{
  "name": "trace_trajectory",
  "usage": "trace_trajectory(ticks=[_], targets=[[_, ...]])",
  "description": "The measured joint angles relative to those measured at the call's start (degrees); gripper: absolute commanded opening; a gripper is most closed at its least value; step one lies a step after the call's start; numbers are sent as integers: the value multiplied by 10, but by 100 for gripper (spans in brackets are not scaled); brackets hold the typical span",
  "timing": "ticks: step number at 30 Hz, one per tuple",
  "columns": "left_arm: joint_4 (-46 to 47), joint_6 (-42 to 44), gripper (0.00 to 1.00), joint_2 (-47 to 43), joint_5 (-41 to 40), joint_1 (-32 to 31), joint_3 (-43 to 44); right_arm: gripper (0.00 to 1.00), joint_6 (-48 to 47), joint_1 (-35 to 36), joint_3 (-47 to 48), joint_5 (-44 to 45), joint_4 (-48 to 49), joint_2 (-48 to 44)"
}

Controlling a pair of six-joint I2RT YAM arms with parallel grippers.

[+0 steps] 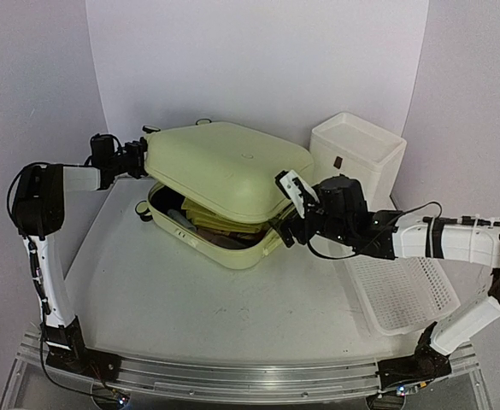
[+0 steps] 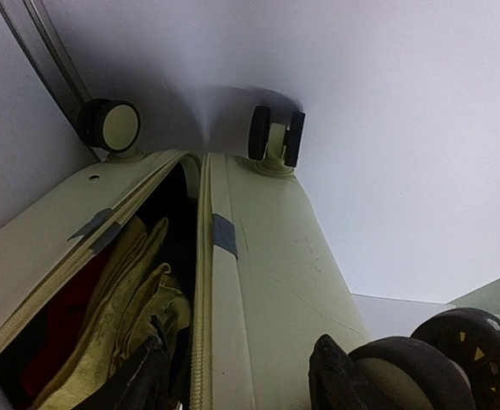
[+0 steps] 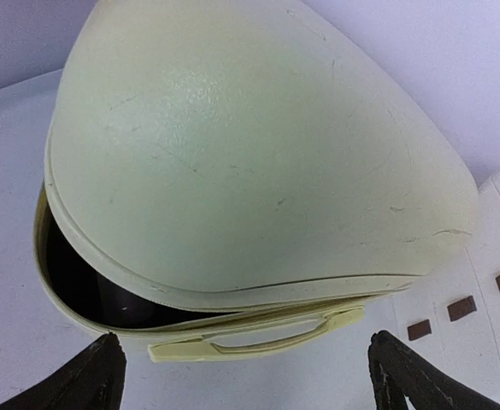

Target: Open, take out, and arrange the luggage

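The pale yellow-green luggage [image 1: 224, 171] lies in the middle of the table with its lid raised part way over the base [image 1: 224, 249]. Yellowish folded cloth [image 2: 138, 290] and something red [image 2: 61, 316] show inside. My left gripper [image 1: 144, 158] is at the lid's rear left corner by the black wheels [image 2: 275, 137]. Its fingers straddle the lid's rim [image 2: 232, 342], one inside the case and one on the outer shell. My right gripper [image 1: 288, 226] is wide open at the front right corner, facing the side handle [image 3: 258, 337] without touching it.
A white three-drawer box [image 1: 356, 154] stands just right of the luggage and also shows in the right wrist view [image 3: 480, 282]. A white mesh basket [image 1: 403, 295] lies under the right arm. The walls stand close behind and to the left.
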Motion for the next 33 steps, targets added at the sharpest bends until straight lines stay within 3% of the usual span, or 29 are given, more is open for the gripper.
trace_trajectory(ticks=[9,14,19,24,30,33], targets=[[1,0,57,-17,5,-17,12,98,-130,47,-11,74,99,48],[0,0,57,-19,1,-15,13,98,-174,72,-10,160,140,91],[0,0,58,-19,3,-16,13,97,-215,76,17,297,245,162],[2,4,58,-29,9,-17,5,75,-236,78,47,354,294,170],[23,24,58,-93,8,-17,-70,56,-248,77,105,409,313,170],[33,52,58,-140,6,-13,-128,37,-250,72,141,426,302,170]])
